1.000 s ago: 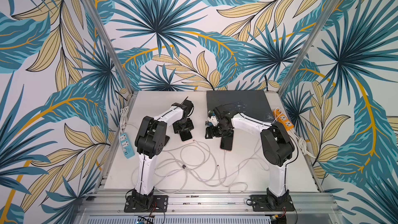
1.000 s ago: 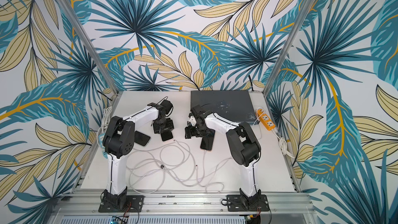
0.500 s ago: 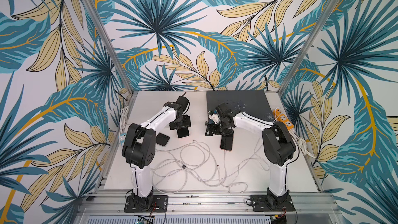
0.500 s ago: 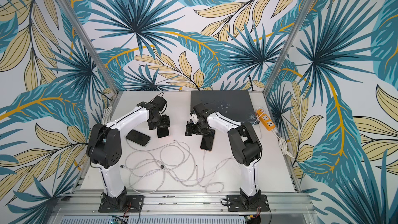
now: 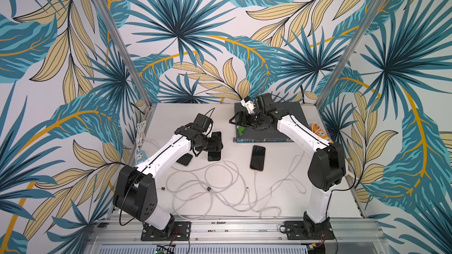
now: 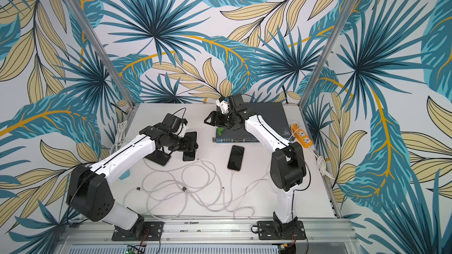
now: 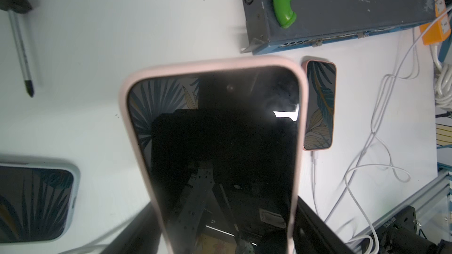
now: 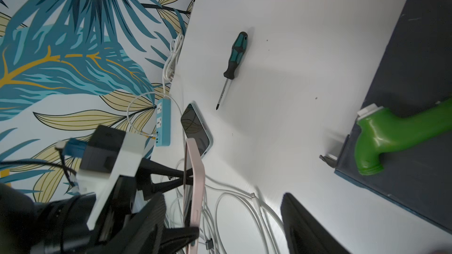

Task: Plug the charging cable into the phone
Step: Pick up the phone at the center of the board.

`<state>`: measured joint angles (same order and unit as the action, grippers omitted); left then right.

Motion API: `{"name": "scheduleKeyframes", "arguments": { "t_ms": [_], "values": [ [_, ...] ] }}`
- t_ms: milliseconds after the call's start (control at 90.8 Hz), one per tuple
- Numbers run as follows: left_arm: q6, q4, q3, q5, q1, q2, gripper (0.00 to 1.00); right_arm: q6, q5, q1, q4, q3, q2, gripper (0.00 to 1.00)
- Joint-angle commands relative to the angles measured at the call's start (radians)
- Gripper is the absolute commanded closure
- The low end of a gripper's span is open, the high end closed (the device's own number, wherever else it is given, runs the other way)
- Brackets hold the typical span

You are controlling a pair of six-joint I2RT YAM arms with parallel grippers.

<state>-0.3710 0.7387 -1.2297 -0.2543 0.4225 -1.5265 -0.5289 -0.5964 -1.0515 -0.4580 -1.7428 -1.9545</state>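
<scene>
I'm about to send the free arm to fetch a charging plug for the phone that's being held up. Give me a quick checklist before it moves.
1. Grip on the phone: ok. The left end effector is clamped on the pink-cased phone, held on edge.
2. Free arm ready: ok. The right end effector is open and empty, over the network switch.
3. Loose plug available: ok. One cable end lies free on the table.
4. Cable run clear: not ok. The white cables lie in overlapping loops.
5. Held phone's charging port: cannot tell. It is out of sight.
6. Right-hand phone: ok. It is already plugged, so leave it.
</scene>
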Motion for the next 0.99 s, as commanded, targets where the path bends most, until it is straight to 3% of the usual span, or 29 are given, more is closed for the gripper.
{"name": "scheduleKeyframes", "arguments": {
  "t_ms": [0,419,606,859,981],
  "values": [
    [0.038,-0.099,0.01,-0.069,0.002,0.053,0.7,-0.075,-0.037,-0.021,0.012,-0.015,-0.077,0.26],
    [0.036,-0.157,0.051,-0.109,0.016,0.026,0.7,-0.065,-0.093,-0.087,-0.003,-0.058,-0.153,0.32],
    [0.035,-0.158,0.033,-0.114,0.015,0.015,0.69,-0.074,-0.126,-0.095,0.003,-0.047,-0.167,0.47],
    [0.035,-0.146,0.012,-0.107,0.015,-0.006,0.68,-0.066,-0.151,-0.111,0.001,-0.034,-0.169,0.49],
    [0.034,-0.144,0.006,-0.108,0.015,-0.009,0.68,-0.068,-0.159,-0.114,0.018,-0.007,-0.159,0.6]
  ]
}}
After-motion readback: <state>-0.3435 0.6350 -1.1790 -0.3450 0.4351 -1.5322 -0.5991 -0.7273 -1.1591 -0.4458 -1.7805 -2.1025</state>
